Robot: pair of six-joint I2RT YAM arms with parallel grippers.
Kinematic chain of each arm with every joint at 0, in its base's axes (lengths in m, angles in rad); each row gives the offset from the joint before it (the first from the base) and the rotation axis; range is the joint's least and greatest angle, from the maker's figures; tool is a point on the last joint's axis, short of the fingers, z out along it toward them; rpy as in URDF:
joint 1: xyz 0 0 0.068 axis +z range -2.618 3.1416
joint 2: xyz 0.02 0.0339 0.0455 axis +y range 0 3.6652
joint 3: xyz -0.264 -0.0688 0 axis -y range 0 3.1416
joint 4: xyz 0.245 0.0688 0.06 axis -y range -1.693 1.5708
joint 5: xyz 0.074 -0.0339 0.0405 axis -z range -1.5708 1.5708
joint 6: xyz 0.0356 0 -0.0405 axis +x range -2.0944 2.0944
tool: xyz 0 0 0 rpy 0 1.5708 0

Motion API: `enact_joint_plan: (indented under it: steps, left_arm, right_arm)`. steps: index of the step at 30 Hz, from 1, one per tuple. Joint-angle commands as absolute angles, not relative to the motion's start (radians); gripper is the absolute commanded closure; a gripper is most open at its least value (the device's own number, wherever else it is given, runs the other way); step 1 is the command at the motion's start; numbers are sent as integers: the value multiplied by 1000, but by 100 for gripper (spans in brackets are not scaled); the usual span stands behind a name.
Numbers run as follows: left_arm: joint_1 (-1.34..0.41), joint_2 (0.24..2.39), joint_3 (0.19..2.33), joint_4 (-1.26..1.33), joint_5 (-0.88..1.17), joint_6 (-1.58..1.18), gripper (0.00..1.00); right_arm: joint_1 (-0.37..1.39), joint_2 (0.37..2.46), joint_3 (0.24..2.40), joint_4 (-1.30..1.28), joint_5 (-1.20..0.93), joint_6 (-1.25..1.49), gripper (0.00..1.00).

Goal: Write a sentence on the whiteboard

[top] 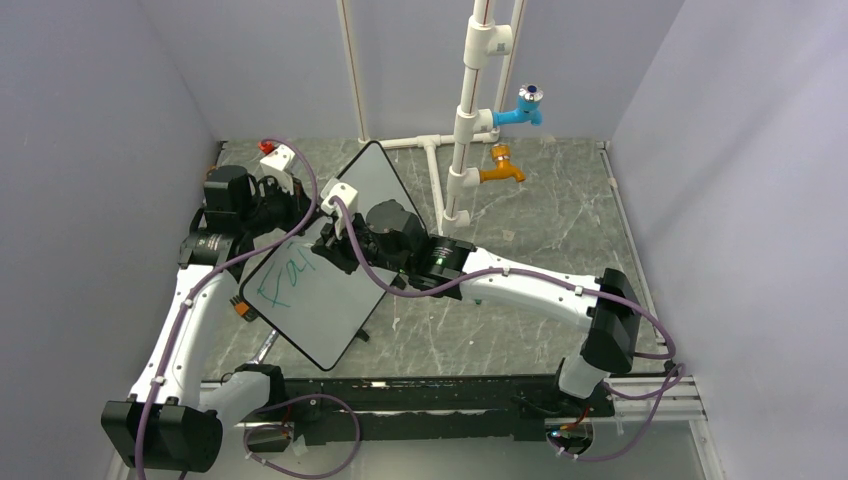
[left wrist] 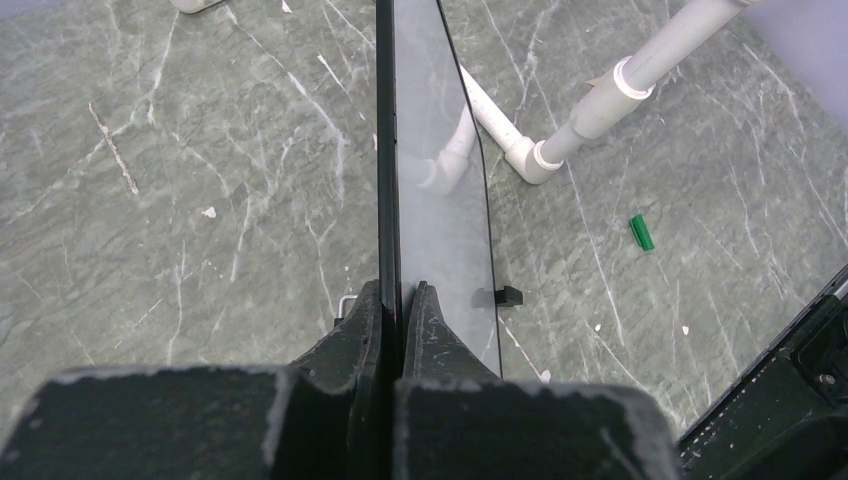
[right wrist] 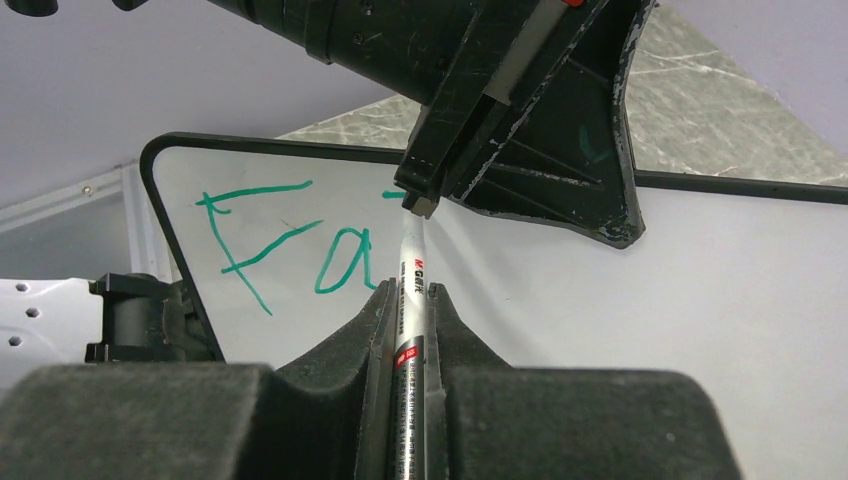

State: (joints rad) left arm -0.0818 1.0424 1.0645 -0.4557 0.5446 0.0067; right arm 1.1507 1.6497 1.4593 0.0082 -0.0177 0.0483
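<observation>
Down at the left wrist camera, the left gripper (left wrist: 400, 300) is pinched tight on the rim of the whiteboard (left wrist: 440, 200). The board runs straight away from the gripper, seen edge-on over the grey marbled table (left wrist: 180, 170). A small green piece (left wrist: 641, 232) lies on the table to the right, near a white pipe (left wrist: 640, 70).

At the right wrist, the right gripper (right wrist: 410, 300) is clamped on a marker (right wrist: 410, 340), its fingers hugging the barrel on both sides. The marker points up at the board's white face. Its tip is hidden behind the black body of the left gripper, so I cannot tell whether it touches. Just left of it, the sentence (right wrist: 285, 245) reads "Fa" in green, with a short stroke beside the tip.

From above, the board sits slanted across the left half of the table. The left gripper is at its far-left edge, the right one is over its middle, and the green letters are toward its near-left end.
</observation>
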Motion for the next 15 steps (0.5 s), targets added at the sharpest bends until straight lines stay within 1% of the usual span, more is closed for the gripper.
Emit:
enact_joint_plan:
  steps: [1,5,15]
  left_arm:
    - [-95,1055,1013,-528,464,142,100]
    - [-95,1054,1013,-529,462,142,100]
    - [-95,1048,1012,-529,462,141,100]
  right_arm:
    - [1135,1651,1460,37,30,46,100]
    - [1135,1643,1458,34,24,46,100]
    - [1135,1528,1386,34,38,60,100]
